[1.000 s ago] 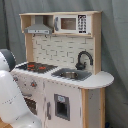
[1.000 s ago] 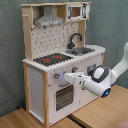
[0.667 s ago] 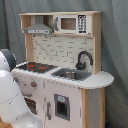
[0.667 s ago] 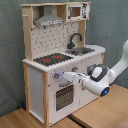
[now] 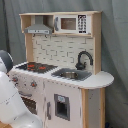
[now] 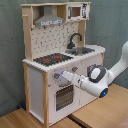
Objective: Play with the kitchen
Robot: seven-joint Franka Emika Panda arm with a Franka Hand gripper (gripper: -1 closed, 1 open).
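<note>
Pincer [image 6: 64, 76] at knobs [image 6: 58, 76] on kitchen [image 6: 55, 60] front; open or closed, cannot tell. Knob-turning step; next, firm grip and twist needed.

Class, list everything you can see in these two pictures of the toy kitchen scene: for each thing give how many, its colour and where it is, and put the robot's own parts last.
kitchen: one, white and light wood, in both exterior views.
stovetop: one, black with red rings, on the counter beside the sink.
sink: one, grey basin, set in the counter.
faucet: one, black, curved, behind the sink.
hood: one, grey, above the stovetop.
microwave: one, white, on the top shelf beside the hood.
oven door: one, white with a window, below the knobs.
knobs: at least two, on the front panel under the stovetop.
curtain: grey, behind the kitchen.
table: light wood.
robot arm: one, white, reaching to the knob panel.
</note>
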